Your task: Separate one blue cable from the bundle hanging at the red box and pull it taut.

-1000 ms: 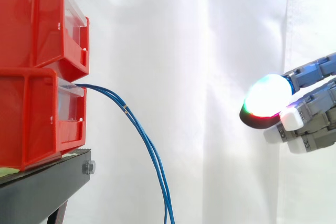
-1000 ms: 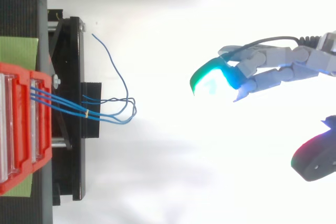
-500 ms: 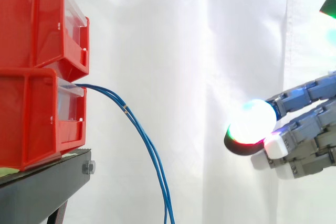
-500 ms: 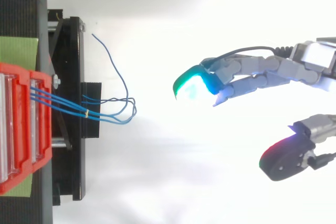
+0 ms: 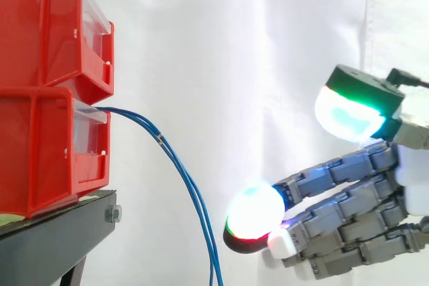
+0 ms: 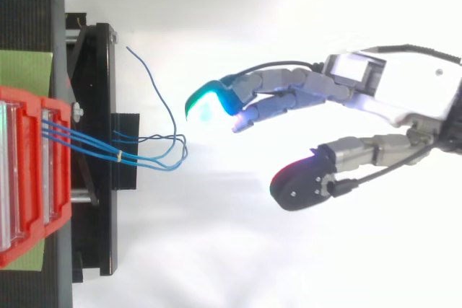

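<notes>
A bundle of thin blue cables (image 5: 191, 195) leaves the lower red bin (image 5: 47, 152) and hangs in a curve past the stand's edge. From above, the blue cables (image 6: 148, 155) fan out, tied by a small yellow band, and one strand arcs off toward the far side. My hand (image 5: 348, 205) reaches in from the right, open, its fingers stretched toward the cables. The glowing fingertips (image 5: 253, 212) stop a little short of the bundle. In the top view my hand (image 6: 404, 95) has the thumb spread well apart from the fingers, with nothing between them.
A second red bin (image 5: 47, 25) is stacked on the lower one. Both rest on a black stand (image 5: 60, 239) with a green mat (image 6: 25, 70) on top. The white curtain (image 5: 268, 45) hangs behind.
My hand has moved left and down toward the hanging cables, staying open. The cables have not moved.
</notes>
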You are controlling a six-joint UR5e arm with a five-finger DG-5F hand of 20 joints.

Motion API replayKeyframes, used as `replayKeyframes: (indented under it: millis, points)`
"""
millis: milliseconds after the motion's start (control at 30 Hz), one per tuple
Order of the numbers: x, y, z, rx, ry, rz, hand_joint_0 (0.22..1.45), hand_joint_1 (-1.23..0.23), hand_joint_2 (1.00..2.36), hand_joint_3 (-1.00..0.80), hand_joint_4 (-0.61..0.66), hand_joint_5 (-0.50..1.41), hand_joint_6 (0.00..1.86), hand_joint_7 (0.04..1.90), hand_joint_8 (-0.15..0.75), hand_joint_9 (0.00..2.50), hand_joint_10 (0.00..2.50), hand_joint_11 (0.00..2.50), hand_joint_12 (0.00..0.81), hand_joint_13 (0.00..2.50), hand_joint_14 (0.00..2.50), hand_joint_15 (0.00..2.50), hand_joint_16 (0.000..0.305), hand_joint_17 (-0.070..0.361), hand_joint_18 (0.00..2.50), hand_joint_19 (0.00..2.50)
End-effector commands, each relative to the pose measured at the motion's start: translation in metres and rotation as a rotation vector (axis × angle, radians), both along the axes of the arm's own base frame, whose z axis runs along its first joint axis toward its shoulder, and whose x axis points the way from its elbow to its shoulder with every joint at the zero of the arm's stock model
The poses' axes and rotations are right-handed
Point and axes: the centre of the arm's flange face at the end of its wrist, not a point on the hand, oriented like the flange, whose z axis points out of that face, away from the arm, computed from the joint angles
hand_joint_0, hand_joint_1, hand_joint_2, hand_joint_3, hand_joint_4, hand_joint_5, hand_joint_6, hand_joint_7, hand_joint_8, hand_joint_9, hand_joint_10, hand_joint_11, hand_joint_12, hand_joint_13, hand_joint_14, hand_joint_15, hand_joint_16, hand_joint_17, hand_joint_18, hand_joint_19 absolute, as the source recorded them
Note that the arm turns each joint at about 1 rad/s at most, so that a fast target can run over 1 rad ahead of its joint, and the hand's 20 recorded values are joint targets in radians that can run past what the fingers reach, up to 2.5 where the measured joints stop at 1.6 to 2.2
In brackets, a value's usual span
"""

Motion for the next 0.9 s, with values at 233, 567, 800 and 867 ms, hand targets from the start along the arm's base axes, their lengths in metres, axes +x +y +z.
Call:
replayKeyframes:
  millis: [233, 567, 800, 867]
  points:
    - [0.01, -0.017, -0.008, -0.028, -0.01, -0.022, 0.53, -0.54, 1.0, -0.46, 0.27, -0.22, 0.5, 0.75, 0.291, 0.41, 0.0, 0.12, 0.291, 0.21, 0.0, 0.0, 0.035, 0.08, 0.11, 0.07]
    - [0.054, -0.009, -0.029, -0.018, -0.036, 0.046, 0.53, -0.54, 1.0, -0.47, 0.28, -0.21, 0.5, 0.8, 0.29, 0.42, 0.0, 0.14, 0.29, 0.23, 0.0, 0.0, 0.035, 0.079, 0.12, 0.08]
    - [0.058, -0.006, -0.024, -0.033, -0.055, 0.057, 0.53, -0.56, 1.0, -0.48, 0.29, -0.19, 0.5, 0.83, 0.296, 0.44, 0.0, 0.14, 0.29, 0.25, 0.0, 0.0, 0.035, 0.078, 0.15, 0.08]
    - [0.059, -0.003, -0.025, -0.034, -0.063, 0.074, 0.53, -0.56, 1.0, -0.49, 0.3, -0.19, 0.5, 0.84, 0.296, 0.45, 0.0, 0.15, 0.287, 0.26, 0.0, 0.0, 0.035, 0.078, 0.16, 0.08]
